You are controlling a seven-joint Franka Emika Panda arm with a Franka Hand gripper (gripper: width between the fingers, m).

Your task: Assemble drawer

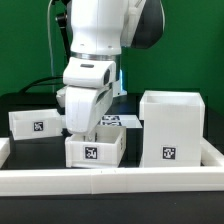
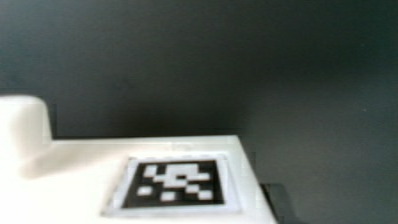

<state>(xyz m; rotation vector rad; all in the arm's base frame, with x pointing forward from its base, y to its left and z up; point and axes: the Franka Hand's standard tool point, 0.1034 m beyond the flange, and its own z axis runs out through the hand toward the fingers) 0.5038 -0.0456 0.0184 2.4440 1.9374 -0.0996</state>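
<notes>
Hand just above front tray, casing well apart

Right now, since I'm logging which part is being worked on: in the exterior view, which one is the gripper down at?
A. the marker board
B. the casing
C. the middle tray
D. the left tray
C: the gripper hangs right at the top of the middle tray, while the casing stands apart at the exterior view's right and the left tray lies apart at its left.
</notes>
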